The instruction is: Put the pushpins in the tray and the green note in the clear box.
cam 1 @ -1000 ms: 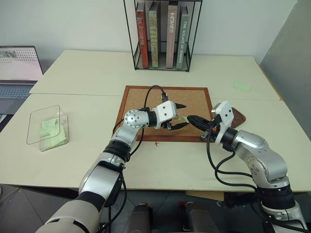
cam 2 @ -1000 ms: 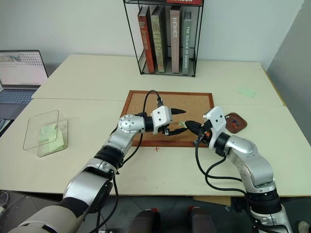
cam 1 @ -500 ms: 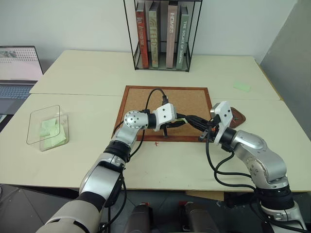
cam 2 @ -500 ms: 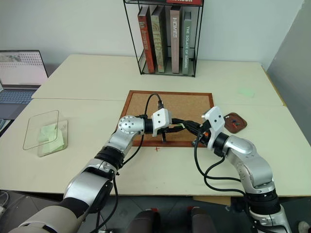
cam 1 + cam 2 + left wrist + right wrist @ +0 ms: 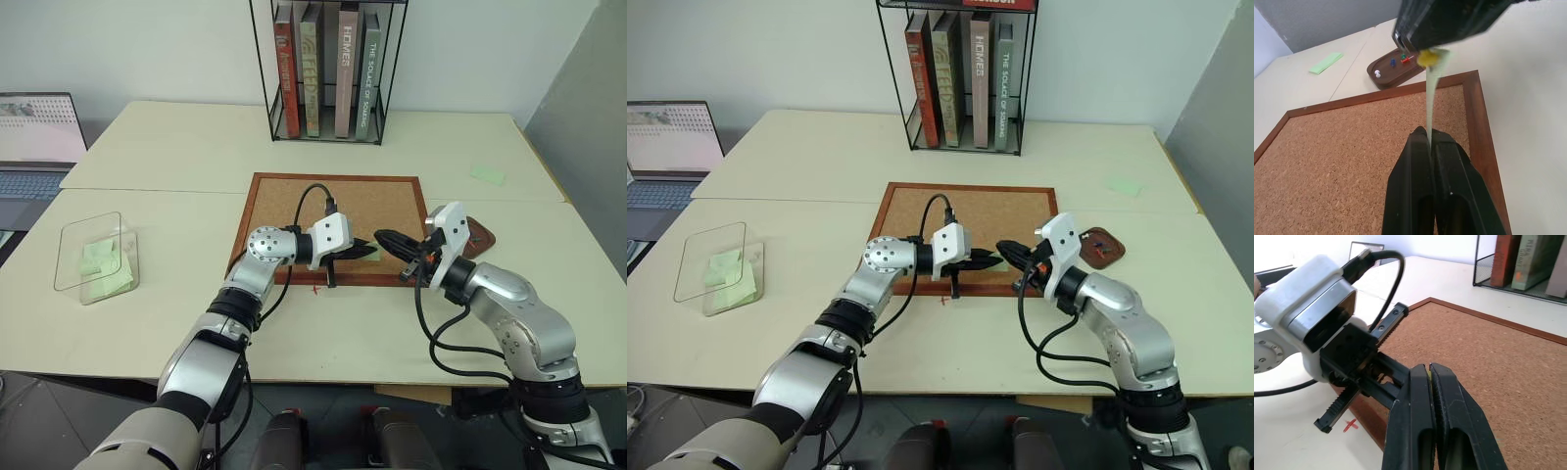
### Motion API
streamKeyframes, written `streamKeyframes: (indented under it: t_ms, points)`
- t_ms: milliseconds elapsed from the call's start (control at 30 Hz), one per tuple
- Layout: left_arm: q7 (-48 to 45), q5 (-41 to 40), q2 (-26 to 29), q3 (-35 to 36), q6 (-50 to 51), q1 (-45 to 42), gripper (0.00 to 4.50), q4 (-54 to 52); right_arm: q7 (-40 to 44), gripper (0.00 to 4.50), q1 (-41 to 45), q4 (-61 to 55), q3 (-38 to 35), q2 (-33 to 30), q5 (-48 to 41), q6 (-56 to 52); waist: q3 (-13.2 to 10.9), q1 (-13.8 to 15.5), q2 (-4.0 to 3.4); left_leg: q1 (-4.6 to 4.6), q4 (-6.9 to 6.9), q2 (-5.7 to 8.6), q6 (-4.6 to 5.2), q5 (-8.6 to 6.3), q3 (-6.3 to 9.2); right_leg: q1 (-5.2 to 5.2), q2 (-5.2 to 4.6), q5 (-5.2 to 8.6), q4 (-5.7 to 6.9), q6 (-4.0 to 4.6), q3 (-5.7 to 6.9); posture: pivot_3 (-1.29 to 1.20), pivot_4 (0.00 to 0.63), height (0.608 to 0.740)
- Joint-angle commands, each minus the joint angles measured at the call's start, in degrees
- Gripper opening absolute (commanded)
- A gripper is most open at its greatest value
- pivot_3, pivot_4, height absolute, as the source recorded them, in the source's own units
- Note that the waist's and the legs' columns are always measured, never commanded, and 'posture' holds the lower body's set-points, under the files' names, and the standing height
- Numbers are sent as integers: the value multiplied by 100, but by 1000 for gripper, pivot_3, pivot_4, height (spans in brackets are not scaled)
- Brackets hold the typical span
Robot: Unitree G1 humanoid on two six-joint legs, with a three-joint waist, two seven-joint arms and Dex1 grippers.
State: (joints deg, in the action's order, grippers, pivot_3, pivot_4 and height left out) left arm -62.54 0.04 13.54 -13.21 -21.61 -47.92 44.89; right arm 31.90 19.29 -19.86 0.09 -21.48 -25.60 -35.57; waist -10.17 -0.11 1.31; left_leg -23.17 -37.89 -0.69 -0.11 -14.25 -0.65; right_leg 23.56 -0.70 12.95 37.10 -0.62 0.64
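- Above the corkboard (image 5: 338,227), near its front edge, the left end effector (image 5: 1428,143) is pressed together on one edge of the green note (image 5: 1433,93), which hangs between the two arms.
- The right end effector (image 5: 1428,376) is also pressed together, on a yellow pushpin (image 5: 1426,58) stuck through the note's other end.
- To part them cleanly, the right should pull the pin straight along its shaft while the left holds firm; a sideways tug could tear the paper.
- The tray (image 5: 1397,66), just beside the corkboard, holds other pins; the clear box (image 5: 94,257) sits well apart on the counter (image 5: 176,147).
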Motion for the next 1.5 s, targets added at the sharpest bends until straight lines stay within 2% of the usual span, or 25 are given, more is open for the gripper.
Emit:
streamKeyframes:
  t_ms: [33,267,500,900,967,1000,1133,1300,1500]
  points:
    - [52,31,25,-25,-31,84,70,-233,-165,0,180,-172,-499,-83,-207,-5,0,0,0,0,0,0,0,0,1,0,0,0,0,0,0,0,150,740]
    - [158,31,0,-29,58,256,70,-485,-300,0,246,213,-947,-392,-59,126,0,2,0,0,0,-1,0,0,0,0,0,0,0,0,-2,0,150,740]
    - [303,-94,110,70,448,537,70,-1246,-648,0,269,1569,-820,-979,1063,791,0,2,0,1,0,1,0,0,-4,-1,-1,0,1,0,-5,0,150,740]
    - [534,-84,332,51,1014,945,70,-2122,-1165,0,1117,4065,-448,-713,2033,1755,0,-26,-1,13,0,-4,0,0,-15,-3,7,-1,11,1,-12,0,150,740]
    - [563,-79,352,43,1071,967,0,-2191,-1175,444,1243,4323,-442,-659,2082,1866,0,-21,-1,14,1,-2,0,0,-19,-2,7,-1,11,0,-13,0,150,740]
    - [574,-76,359,42,1091,975,0,-2218,-1191,506,1292,4417,-444,-644,2109,1920,0,-21,-1,14,1,-3,0,0,-19,-3,7,-1,10,0,-13,0,150,740]
    - [621,-71,381,32,1157,998,0,-2295,-1263,1458,1389,4602,-491,-648,2166,2089,0,-19,-2,11,2,-3,0,0,-18,-2,5,-1,6,0,-16,0,150,740]
    - [666,-87,392,29,1188,1011,0,-2328,-1335,2809,1369,4620,-532,-664,2217,2228,0,-19,-2,12,1,-3,0,0,-18,-3,4,-1,9,0,-17,0,150,740]
    - [691,-95,381,27,1226,989,0,-2363,-1376,4025,1286,4285,-709,-626,2078,2364,0,-19,-2,13,1,-3,0,0,-18,-2,4,-1,10,0,-17,0,150,740]
